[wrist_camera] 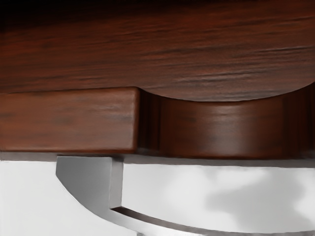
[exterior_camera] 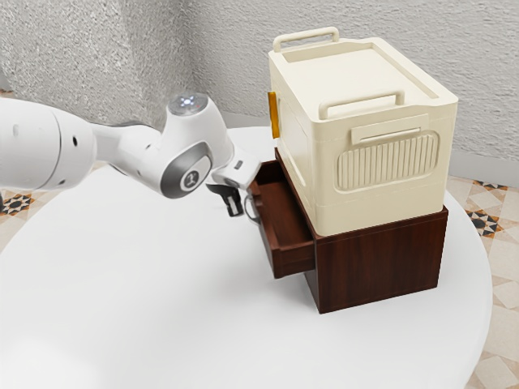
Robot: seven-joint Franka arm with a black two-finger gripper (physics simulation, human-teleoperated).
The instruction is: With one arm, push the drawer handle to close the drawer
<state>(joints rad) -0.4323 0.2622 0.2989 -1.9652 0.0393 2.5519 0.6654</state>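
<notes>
White jointed arm (exterior_camera: 122,150) reaches from the exterior view's nine o'clock, black tool (exterior_camera: 235,211) angled down, open or closed I can't tell, beside the pulled-out red-brown wooden drawer's (exterior_camera: 293,259) curved grey metal handle (wrist_camera: 86,182).

you've got dark reddish-brown wood on the drawer (wrist_camera: 69,120), streaky-grained with a soft sheen; smooth grey metal on its handle (wrist_camera: 86,182); matt cream plastic on the box (exterior_camera: 296,154); a smooth, glossy white worktop (exterior_camera: 162,300); and rough, grainy plaster-like walls (exterior_camera: 235,49).

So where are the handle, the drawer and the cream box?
Handle (wrist_camera: 87,182): wrist view, on its grey end.
Drawer (exterior_camera: 294,261): exterior view, on its side wall.
Cream box (exterior_camera: 389,162): exterior view, on its ribbed panel.
</notes>
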